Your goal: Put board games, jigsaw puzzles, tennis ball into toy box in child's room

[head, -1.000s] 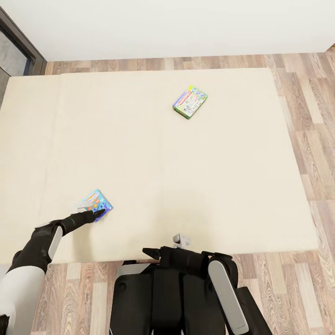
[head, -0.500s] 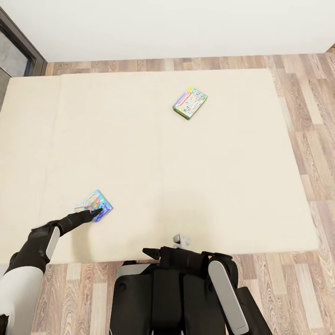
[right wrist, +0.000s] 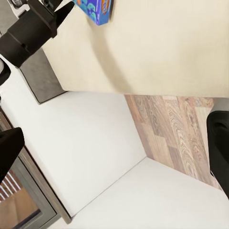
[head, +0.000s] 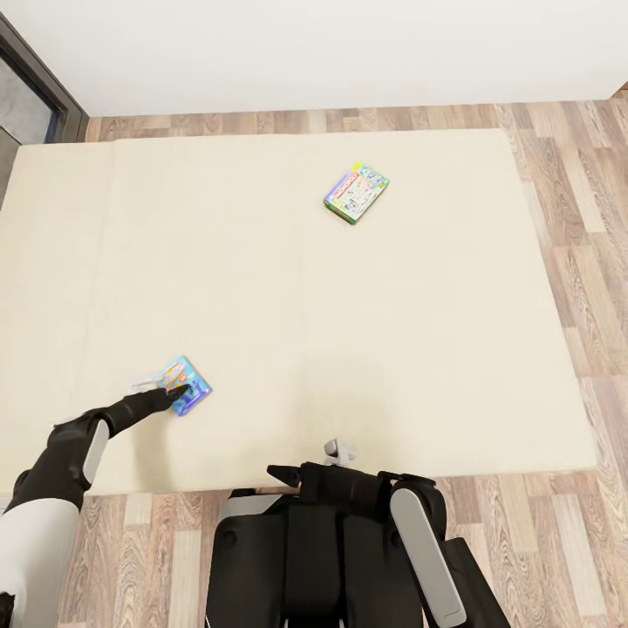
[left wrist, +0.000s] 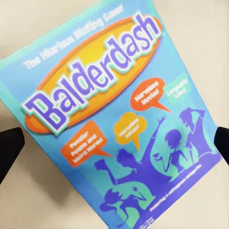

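On the beige bed lie two board games. The small blue one is near the front left, and its "Balderdash" cover faces the left wrist camera close up. My left gripper hovers over that box's near edge, open, with a dark fingertip showing on either side of the box. The larger green-edged game rests further back, right of centre. My right gripper is folded in front of my trunk, open and holding nothing. From there the blue box and my left arm are in sight.
Wood-plank floor runs along the bed's right side and behind it, below a white wall. A dark window frame stands at the back left. My base is against the bed's front edge.
My left gripper has edged slightly left, uncovering more of the blue box, and the elbow has dropped back. The boxes and the right arm have not moved.
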Robot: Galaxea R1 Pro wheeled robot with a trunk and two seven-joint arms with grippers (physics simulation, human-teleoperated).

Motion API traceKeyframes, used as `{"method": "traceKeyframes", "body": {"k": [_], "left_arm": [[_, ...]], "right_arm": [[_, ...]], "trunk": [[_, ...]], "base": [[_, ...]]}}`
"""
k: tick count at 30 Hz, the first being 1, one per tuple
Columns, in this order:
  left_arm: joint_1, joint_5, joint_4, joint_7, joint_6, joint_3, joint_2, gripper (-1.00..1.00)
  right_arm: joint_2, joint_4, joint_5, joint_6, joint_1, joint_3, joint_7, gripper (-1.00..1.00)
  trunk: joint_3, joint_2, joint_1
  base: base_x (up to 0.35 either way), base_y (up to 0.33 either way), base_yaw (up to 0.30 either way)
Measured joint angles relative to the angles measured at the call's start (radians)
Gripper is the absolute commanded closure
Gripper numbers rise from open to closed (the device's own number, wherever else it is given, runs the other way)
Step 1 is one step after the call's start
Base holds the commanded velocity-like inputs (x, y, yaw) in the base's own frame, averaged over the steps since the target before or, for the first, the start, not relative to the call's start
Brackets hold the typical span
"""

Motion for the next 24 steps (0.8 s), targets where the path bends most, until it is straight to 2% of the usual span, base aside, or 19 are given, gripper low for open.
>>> {"method": "traceKeyframes", "body": {"k": [5, 14, 19, 24], "left_arm": [[0.002, 0.000, -0.020, 0.000, 0.025, 0.050, 0.010, -1.00], [-0.007, -0.001, -0.026, 0.008, 0.116, 0.066, 0.036, -1.00], [-0.071, -0.008, -0.026, 0.016, 0.190, 0.063, 0.043, -1.00], [-0.122, -0.011, -0.025, 0.019, 0.236, 0.062, 0.044, -1.00]], "right_arm": [[-0.006, 0.001, 0.001, 0.000, 0.001, -0.001, 0.000, -1.00], [-0.006, 0.001, 0.001, -0.001, 0.001, -0.001, 0.000, -1.00], [-0.003, 0.003, 0.008, -0.003, 0.001, -0.001, -0.001, -1.00], [-0.004, 0.003, 0.011, -0.004, 0.001, -0.001, -0.001, -1.00]], "trunk": [[0.000, 0.000, 0.000], [0.000, 0.000, 0.000], [0.000, 0.000, 0.000], [0.000, 0.000, 0.000]], "base": [[0.000, 0.000, 0.000], [0.000, 0.000, 0.000], [0.000, 0.000, 0.000], [0.000, 0.000, 0.000]]}}
